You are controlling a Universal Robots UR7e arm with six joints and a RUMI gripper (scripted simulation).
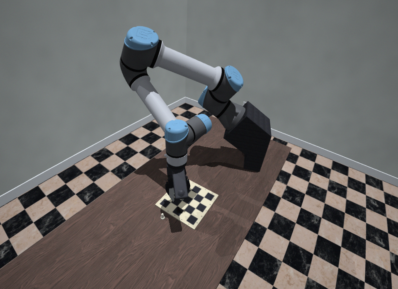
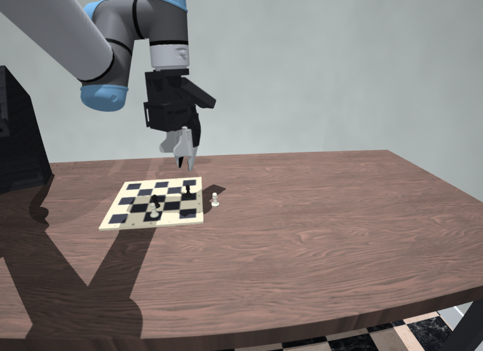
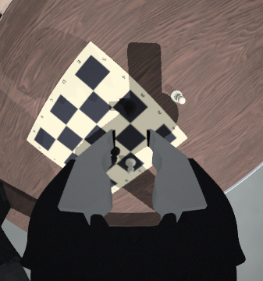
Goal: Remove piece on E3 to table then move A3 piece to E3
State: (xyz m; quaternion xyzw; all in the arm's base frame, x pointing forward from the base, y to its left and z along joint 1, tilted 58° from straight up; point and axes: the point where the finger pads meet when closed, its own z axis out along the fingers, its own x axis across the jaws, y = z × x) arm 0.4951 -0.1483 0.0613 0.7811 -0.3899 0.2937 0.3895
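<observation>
A black pawn [image 2: 187, 192] [image 3: 129, 108] stands upright on E3 of the board [image 1: 194, 226] [image 2: 171, 219] [image 3: 74, 91]. A white pawn [image 1: 162, 216] [image 2: 215, 200] [image 3: 178, 97] stands upright on the table, just off the board's E edge. A3 holds no piece. My gripper [image 2: 184, 165] [image 3: 130, 130] is partly open and empty, raised above the board; in the top view its fingers hide part of the board.
Another black pawn [image 2: 156, 201] [image 3: 115, 152] stands on C2, partly behind a finger in the wrist view. Another white pawn [image 2: 154, 210] [image 3: 130, 165] stands on C1, close beside it. The arm's black pedestal [image 1: 252, 134] is at the table's far end.
</observation>
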